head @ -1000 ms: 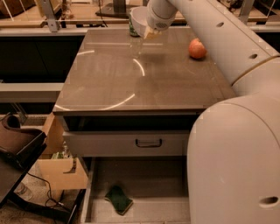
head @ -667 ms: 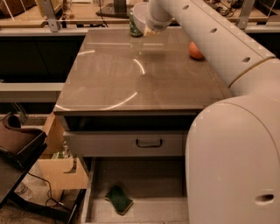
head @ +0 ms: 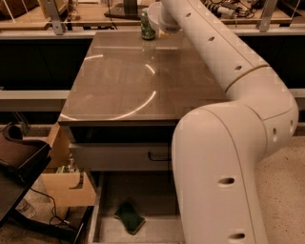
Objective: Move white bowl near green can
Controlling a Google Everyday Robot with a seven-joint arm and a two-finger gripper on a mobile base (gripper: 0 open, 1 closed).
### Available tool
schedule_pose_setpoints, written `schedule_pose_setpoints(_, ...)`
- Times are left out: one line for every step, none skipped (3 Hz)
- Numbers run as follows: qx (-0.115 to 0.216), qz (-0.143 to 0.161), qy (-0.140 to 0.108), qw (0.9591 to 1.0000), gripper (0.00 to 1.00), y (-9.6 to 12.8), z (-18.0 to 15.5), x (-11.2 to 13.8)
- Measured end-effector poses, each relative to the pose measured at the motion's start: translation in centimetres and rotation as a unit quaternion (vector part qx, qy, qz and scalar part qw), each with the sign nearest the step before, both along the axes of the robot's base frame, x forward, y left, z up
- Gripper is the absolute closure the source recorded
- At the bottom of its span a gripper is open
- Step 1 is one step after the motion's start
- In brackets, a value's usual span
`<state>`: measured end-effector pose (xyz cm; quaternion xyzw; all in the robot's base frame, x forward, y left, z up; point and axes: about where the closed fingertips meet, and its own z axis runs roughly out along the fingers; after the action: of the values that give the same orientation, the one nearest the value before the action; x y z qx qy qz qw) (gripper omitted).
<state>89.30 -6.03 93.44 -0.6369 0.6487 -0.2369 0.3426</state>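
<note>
One step left: lower white bowl (head: 154, 14) by green can (head: 147, 29)
Gripper (head: 165, 28) far, right of can; grip cannot tell

Gripper (head: 161, 23) seemingly hangs just right of green can (head: 147, 26) on table (head: 119, 86).

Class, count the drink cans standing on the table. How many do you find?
1. The green can stands at the table's far edge, just left of the gripper. The arm may hide others.
</note>
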Motion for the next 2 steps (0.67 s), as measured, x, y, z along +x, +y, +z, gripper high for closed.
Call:
schedule_pose_setpoints(-0.001, -0.016, 0.011, 0.9998, 1.00, -1.9, -1.2, 1.4)
schedule_pose_setpoints(-0.007, -0.025, 0.026, 0.9993, 1.00, -3.0, -2.7, 2.1)
